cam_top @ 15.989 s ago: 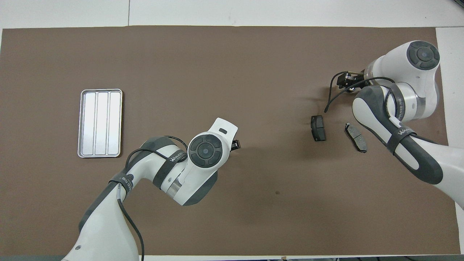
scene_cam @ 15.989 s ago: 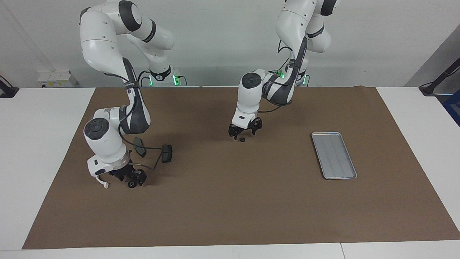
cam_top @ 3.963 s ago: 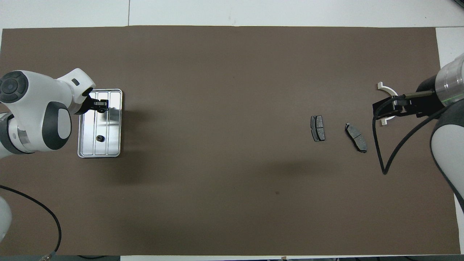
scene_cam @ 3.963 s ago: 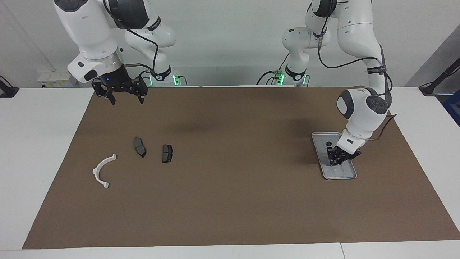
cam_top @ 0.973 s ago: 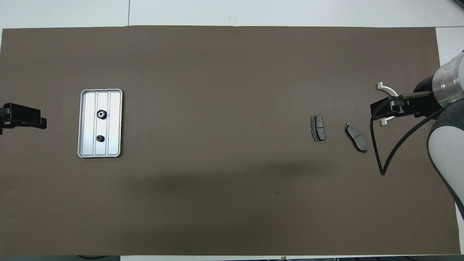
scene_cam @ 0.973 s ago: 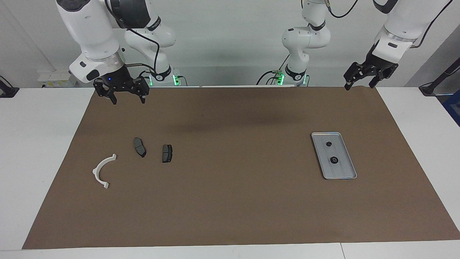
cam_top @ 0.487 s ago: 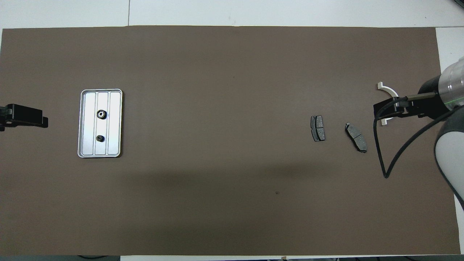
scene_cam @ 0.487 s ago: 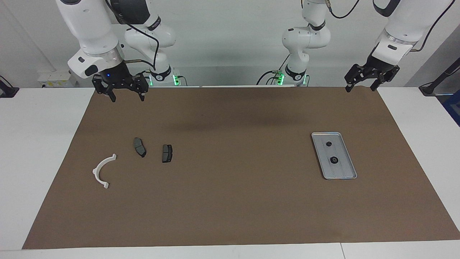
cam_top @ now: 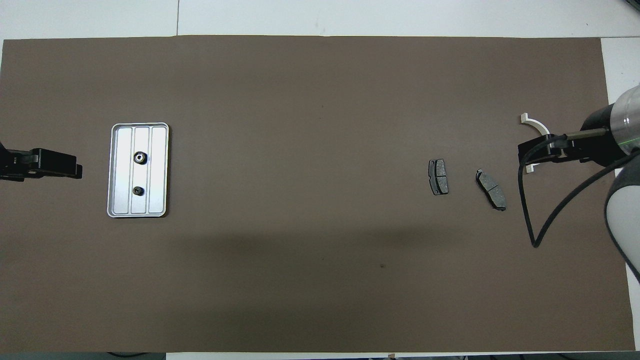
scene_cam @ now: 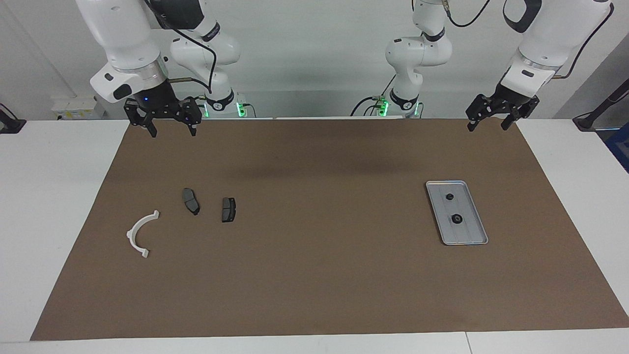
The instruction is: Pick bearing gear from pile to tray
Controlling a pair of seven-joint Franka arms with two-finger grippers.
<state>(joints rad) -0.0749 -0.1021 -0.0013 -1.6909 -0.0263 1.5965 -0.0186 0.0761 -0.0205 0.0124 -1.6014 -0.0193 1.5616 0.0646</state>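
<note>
The mat (scene_cam: 314, 275) is plain brown over a white table (scene_cam: 54, 196), and the tray (scene_cam: 469, 233) is silver-grey with lengthwise ribs, carrying two small black round pieces (scene_cam: 457, 219) (scene_cam: 449, 196). The two brake pads (scene_cam: 190, 200) (scene_cam: 228, 209) are dark grey, and the half-ring piece (scene_cam: 140, 233) is white. Both arms are white with dark grey joint bands, and the left gripper (scene_cam: 491, 120) and right gripper (scene_cam: 167, 129) are black, with green lights glowing at both arm bases.

Brown mat (scene_cam: 314, 275) on white table (scene_cam: 49, 196)
</note>
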